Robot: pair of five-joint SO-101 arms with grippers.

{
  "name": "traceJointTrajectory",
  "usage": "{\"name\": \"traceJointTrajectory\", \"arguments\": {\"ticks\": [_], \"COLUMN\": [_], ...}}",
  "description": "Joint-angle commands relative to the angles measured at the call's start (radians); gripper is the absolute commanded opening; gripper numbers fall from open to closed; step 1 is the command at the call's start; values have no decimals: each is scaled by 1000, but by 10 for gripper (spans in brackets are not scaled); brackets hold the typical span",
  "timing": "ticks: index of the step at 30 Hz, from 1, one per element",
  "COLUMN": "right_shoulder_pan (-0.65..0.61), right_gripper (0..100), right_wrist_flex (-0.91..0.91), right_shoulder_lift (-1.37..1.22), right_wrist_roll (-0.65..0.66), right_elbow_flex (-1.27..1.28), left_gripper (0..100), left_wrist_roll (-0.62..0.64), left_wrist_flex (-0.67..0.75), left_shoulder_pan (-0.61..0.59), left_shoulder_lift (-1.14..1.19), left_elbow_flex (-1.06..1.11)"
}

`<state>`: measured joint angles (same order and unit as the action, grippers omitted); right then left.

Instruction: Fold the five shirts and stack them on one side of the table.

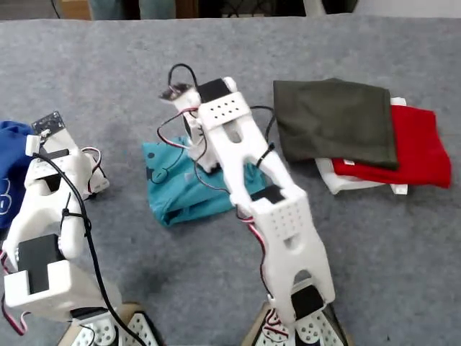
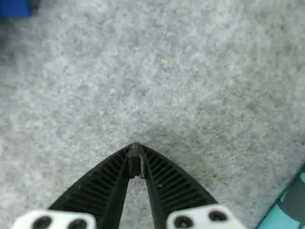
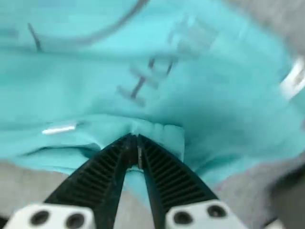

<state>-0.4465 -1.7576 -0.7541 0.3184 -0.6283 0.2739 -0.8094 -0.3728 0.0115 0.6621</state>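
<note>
Pinching the teal shirt while a stack sits at the right

At the far left edge lies a blue shirt (image 1: 11, 166), bunched and cut off by the frame. It looks not yet folded, likely left for last. Just beside it stands the left arm. The left gripper (image 2: 135, 160) has its tips pressed together on nothing, hanging over the bare grey table (image 1: 374, 252), seemingly parked clear of the work.

In the middle lies the teal shirt (image 1: 180, 194), rumpled and partly doubled over. The right arm stretches across it from the near edge. The right gripper (image 3: 133, 148) is closed, with a small ridge of teal cloth bunched at its tips, so it appears to be pinching an edge, probably to draw a fold over.

At the right is the stack: an olive shirt (image 1: 335, 119) lies folded on top of a white shirt (image 1: 346, 180) and a red shirt (image 1: 421, 148), whose edges stick out from under it. This side looks chosen for the finished pile
</note>
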Motion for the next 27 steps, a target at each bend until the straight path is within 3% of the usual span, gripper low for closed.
{"name": "traceJointTrajectory", "arguments": {"ticks": [1,9,15,19,23,27], "right_shoulder_pan": [41,164,129,31,11,12], "right_gripper": [15,15,15,15,15,15], "right_wrist_flex": [-9,25,141,238,370,322], "right_shoulder_lift": [188,553,710,659,521,407], "right_wrist_roll": [-3,98,107,77,35,21], "right_elbow_flex": [196,630,636,579,542,503], "left_gripper": [30,30,30,30,30,30], "left_wrist_roll": [2,2,2,2,2,2], "left_wrist_flex": [12,12,12,12,12,12], "left_shoulder_pan": [-7,-7,-7,-7,-7,-7], "left_shoulder_lift": [-29,-29,-29,-29,-29,-29], "left_elbow_flex": [1,1,1,1,1,1]}}
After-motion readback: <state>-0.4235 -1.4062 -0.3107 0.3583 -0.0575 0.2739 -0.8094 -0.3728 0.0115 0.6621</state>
